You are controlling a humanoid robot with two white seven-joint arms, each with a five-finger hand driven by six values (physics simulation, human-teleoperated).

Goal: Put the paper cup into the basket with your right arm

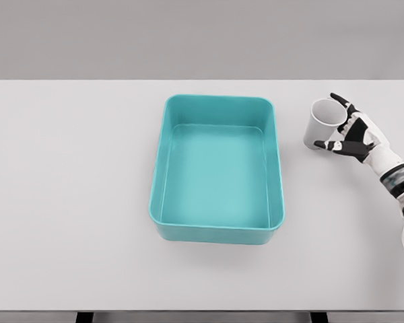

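A white paper cup stands on the white table to the right of the teal basket, about a hand's width from its right wall. My right hand comes in from the lower right and wraps the cup's right side. Its fingers reach over the far rim, and the thumb presses against the near lower side. The cup stands upright, with its open mouth up. The basket is a rectangular tub with nothing inside. My left arm does not show.
The table spreads wide on the left and in front of the basket. Its near edge runs along the bottom of the picture.
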